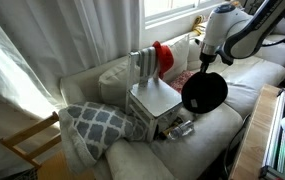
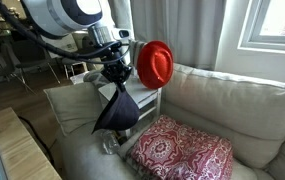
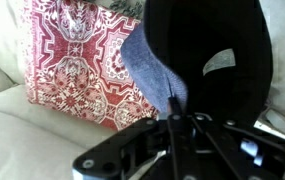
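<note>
Jaws pinched shut on the black hat [image 2: 117,110], hanging just beneath the gripper [image 2: 116,78] left of centre; red hat [image 2: 155,64] close right, patterned cushion [image 2: 182,150] lower right.

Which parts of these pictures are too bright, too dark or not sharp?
In both exterior views the window is washed out white. In the wrist view the black cap is nearly featureless dark, the gripper at the bottom edge is blurred, and the red pillow pattern is readable.

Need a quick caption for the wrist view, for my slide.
Shut gripper dangles a black cap over the cream sofa, beside a red patterned cushion.
</note>
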Robot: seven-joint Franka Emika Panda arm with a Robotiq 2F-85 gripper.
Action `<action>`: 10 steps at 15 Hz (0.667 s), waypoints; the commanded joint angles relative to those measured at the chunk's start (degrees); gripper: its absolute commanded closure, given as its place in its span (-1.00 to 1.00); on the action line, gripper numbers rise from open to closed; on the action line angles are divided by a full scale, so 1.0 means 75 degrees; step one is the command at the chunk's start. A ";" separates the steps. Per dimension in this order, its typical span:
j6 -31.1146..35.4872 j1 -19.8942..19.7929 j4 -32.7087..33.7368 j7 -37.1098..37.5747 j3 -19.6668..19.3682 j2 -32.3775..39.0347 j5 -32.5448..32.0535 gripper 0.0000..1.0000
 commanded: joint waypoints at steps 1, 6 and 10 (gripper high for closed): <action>0.0153 0.0549 -0.0455 0.1387 -0.0465 -0.1006 -0.1146 0.98; 0.1591 0.0610 -0.0574 0.1512 -0.0218 -0.1370 -0.2713 0.98; 0.2040 0.0597 -0.0534 0.1337 -0.0047 -0.1134 -0.2328 0.93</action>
